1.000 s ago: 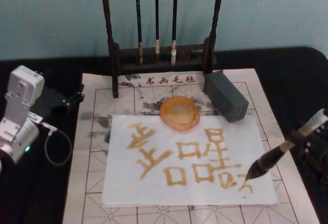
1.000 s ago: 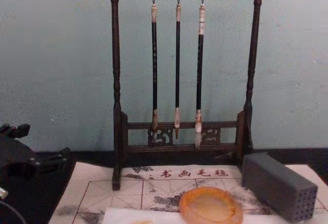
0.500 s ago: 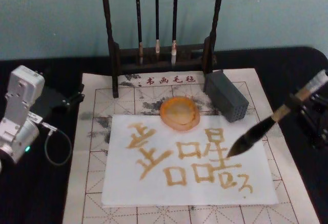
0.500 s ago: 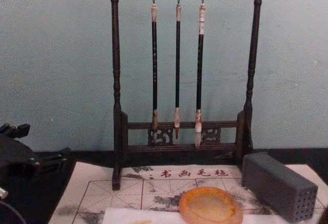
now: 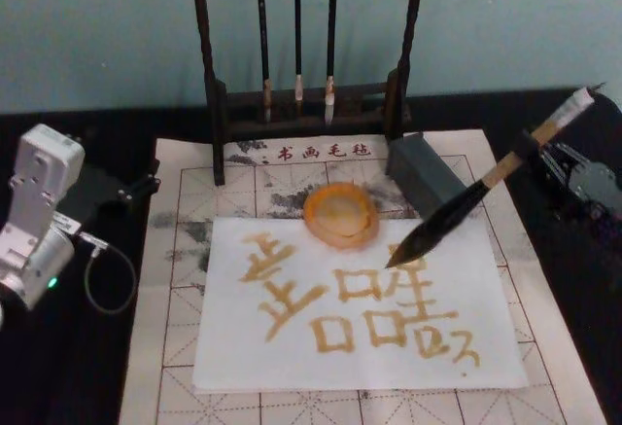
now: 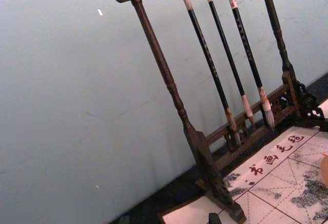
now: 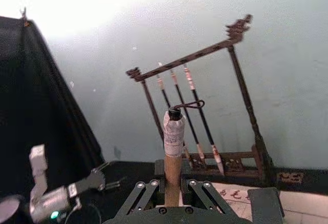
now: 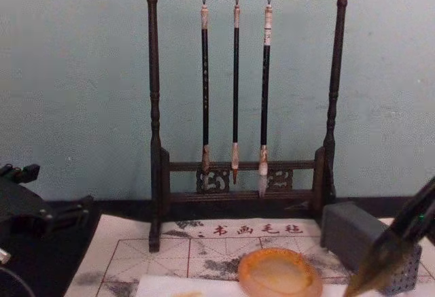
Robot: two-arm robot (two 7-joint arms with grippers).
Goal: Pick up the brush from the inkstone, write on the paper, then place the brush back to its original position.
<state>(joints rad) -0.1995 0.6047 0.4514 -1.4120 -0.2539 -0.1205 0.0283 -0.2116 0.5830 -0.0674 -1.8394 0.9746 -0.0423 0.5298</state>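
Moved: since a second ago the brush (image 5: 486, 184) has swung up and left, its tip going from the paper's lower right corner to the upper right characters; the chest view now catches it at the lower right.
Left gripper (image 5: 136, 188): parked on the black cloth (image 5: 87, 376) left of the felt mat (image 5: 175, 347); it is fully open.
Paper (image 5: 253, 357): white sheet on the mat, bearing golden-brown characters.
Inkstone (image 5: 340, 214): amber dish at the paper's top edge, just left of the brush tip.
Brush: slanted, bristles low over the paper near the inkstone, white cap up and to the right; whether the tip touches the sheet cannot be told.
Right gripper (image 5: 541, 143): over the mat's right edge, clenched on the tan shaft.
Head view: shows the written sheet and the whole brush.
Chest view: shows the dark bristles (image 8: 391, 253) crossing in front of the grey block (image 8: 350, 232).
Right wrist view: shows the fingers (image 7: 142, 193) pressed on both sides of the shaft (image 7: 173, 147), with the looped cap above.
Around: a cable (image 5: 97, 284) by the left arm; a dark wooden rack (image 8: 155, 141) with three thin brushes (image 8: 235, 93) at the mat's far end; the grey block to the right of the inkstone.
In the way: the grey block sits just behind the brush's lower shaft.
Surface: a red-gridded, ink-stained mat on the black cloth.
Room: a plain teal wall (image 5: 97, 26) behind the rack.
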